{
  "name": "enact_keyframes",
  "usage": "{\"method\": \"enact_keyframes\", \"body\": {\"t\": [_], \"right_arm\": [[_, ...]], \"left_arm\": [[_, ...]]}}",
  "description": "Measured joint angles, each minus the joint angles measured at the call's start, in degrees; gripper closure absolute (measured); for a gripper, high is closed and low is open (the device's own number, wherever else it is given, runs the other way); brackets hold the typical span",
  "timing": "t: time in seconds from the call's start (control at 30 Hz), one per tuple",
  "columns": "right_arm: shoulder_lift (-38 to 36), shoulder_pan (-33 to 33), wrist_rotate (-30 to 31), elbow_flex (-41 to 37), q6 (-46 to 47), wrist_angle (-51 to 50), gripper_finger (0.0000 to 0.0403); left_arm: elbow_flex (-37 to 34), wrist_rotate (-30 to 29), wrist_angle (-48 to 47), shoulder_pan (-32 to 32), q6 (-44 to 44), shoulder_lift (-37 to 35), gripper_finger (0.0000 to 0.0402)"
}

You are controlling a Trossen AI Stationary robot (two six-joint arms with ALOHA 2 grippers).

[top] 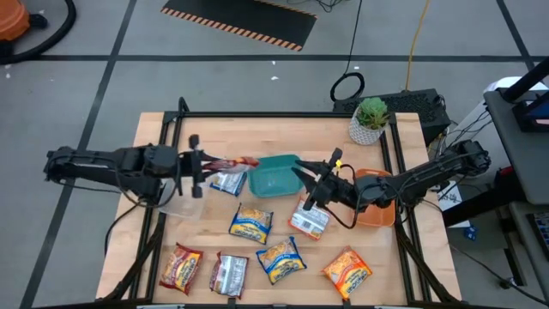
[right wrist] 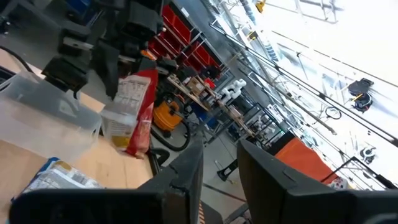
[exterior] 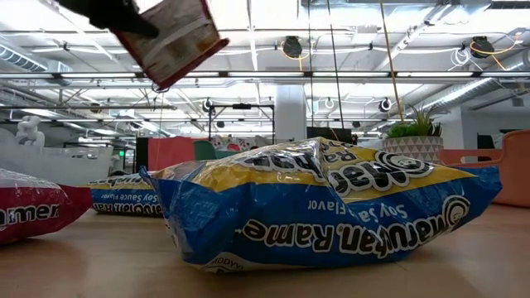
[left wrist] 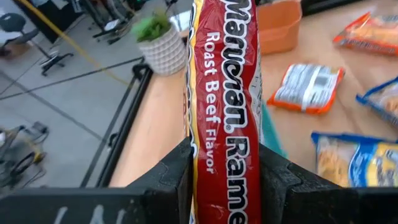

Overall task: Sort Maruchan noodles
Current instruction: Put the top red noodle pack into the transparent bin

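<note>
My left gripper (top: 199, 165) is shut on a dark red Roast Beef packet (top: 232, 163), held above the table just left of the teal bin (top: 274, 178). The low view shows this packet (exterior: 170, 37) high in the air. My right gripper (top: 307, 180) is open and holds nothing; it hovers between the teal bin and the orange tray (top: 377, 206), above a white-and-orange packet (top: 310, 221). Lying flat on the table are blue-and-yellow packets (top: 250, 223) (top: 281, 257), a blue-and-white one (top: 227, 182), a red one (top: 180, 266), a silver one (top: 230, 273) and an orange one (top: 347, 270). My left gripper pinches the red packet between its two fingers (left wrist: 177, 171) at the packet's end nearest the arm (left wrist: 227, 168). The fingers come level from the table's left, and the packet stands on edge between them. It is lifted clear and sticks out toward the teal bin.
A potted plant (top: 371, 120) stands at the far right corner. A clear plastic container (top: 177, 204) sits under my left arm. In the low view, a blue-and-yellow packet (exterior: 331, 207) fills the foreground. Bare wood shows along the far edge.
</note>
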Motion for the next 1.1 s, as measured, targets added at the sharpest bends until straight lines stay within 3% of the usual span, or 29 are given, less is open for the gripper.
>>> {"method": "enact_keyframes", "body": {"t": [0.2, 0.73, 0.97, 1.1], "right_arm": [[0.0, -0.02, -0.01, 0.0, 0.0, 0.01, 0.0308], [0.0, -0.04, 0.19, 0.0, -1.14, -0.92, 0.0308], [0.0, -0.02, 0.23, 0.0, -1.27, -1.08, 0.0308], [0.0, -0.02, 0.28, 0.0, -1.18, -1.08, 0.0308]], "left_arm": [[0.0, -6.33, -9.62, 0.0, -0.44, -3.62, 0.0282], [0.02, -6.38, -21.81, 0.0, -4.93, -4.62, 0.0282], [0.76, -6.38, -22.66, -0.03, -4.99, -5.23, 0.0281], [5.9, -6.54, -27.15, -0.07, -13.02, -4.87, 0.0281]]}}
